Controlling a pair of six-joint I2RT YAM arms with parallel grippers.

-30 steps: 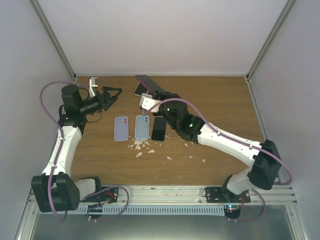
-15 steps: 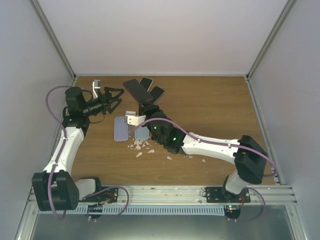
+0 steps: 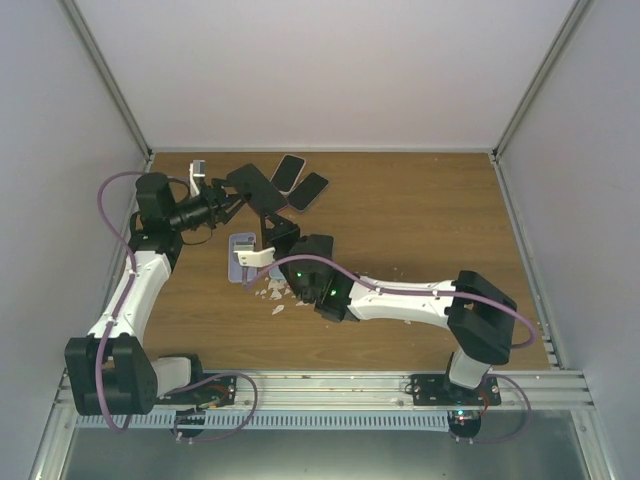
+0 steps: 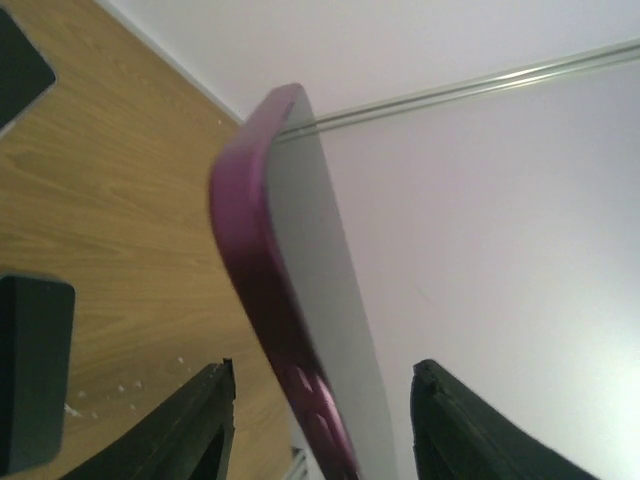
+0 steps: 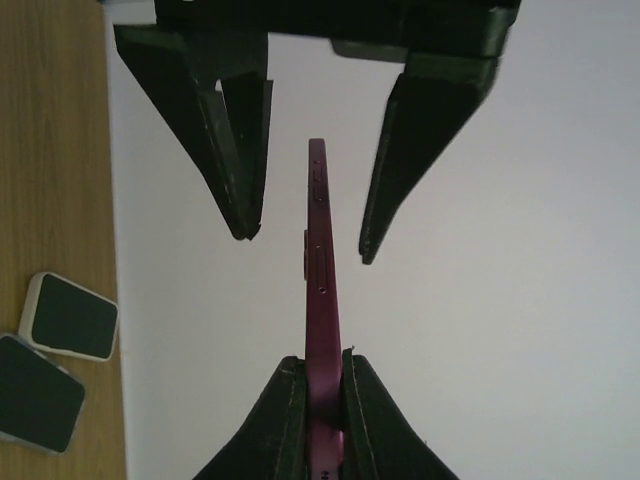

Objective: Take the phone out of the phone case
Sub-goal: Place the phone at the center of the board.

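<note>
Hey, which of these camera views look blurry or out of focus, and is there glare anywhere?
Left wrist: the case fills the middle, soft and out of focus, and the left fingers at the bottom are blurred too. Right wrist: sharper, the case seen edge-on and crisp against a bright, washed-out wall. Top external: even light, faint shadows, no obvious glare.

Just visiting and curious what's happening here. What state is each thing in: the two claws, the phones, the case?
Right gripper: shut on the magenta-cased phone.
Left gripper: open, fingers either side of that phone, not touching.
Magenta-cased phone: held above the table, roughly flat, still in its case.
Two bare phones: flat on the table, screens dark.
Blue case: flat on the table, partly hidden.
</note>
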